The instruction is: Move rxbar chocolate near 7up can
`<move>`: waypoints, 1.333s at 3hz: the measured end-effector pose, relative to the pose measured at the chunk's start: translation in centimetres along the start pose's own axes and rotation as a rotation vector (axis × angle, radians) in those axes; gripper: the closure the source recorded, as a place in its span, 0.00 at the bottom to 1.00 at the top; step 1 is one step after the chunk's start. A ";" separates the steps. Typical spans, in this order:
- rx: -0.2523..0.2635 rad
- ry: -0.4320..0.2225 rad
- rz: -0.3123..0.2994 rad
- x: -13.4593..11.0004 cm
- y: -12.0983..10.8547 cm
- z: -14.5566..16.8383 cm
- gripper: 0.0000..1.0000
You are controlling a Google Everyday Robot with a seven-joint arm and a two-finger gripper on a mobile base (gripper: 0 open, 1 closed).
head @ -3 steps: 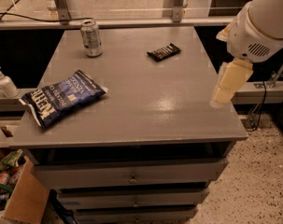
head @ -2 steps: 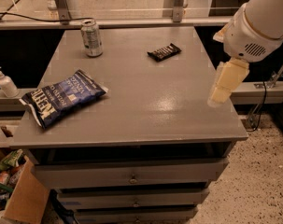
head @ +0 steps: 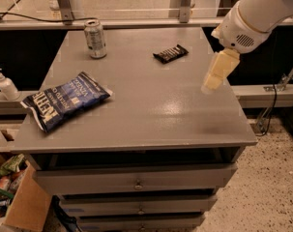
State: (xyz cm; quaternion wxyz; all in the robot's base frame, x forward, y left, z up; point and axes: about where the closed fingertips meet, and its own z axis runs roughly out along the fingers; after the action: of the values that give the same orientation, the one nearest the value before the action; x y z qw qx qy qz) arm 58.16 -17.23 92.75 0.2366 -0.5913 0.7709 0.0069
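My gripper (head: 211,81) has drifted left and a little farther over the desk (head: 151,115) within the last second, closing on the rxbar chocolate (head: 170,53). It hangs above the right side, not yet touching anything (whether the jaws are apart or together, I cannot tell). The bar lies flat at the back centre, well apart from the 7up can (head: 95,38) at the back left. The reach has begun; the grasp is still to come.

Writing: the blue chip bag (head: 64,99) seems to read "KETTLE". The bar's white lettering and the can's label are illegible.
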 end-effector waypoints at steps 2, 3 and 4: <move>0.048 -0.063 0.071 -3.0 -5.8 4.4 0.00; 0.092 -0.081 0.139 -4.1 -7.9 6.6 0.00; 0.125 -0.082 0.228 -4.6 -9.6 9.2 0.00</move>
State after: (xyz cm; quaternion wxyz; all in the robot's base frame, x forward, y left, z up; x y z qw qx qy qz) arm 71.07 -13.22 88.91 0.3020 -0.4834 0.8216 0.0098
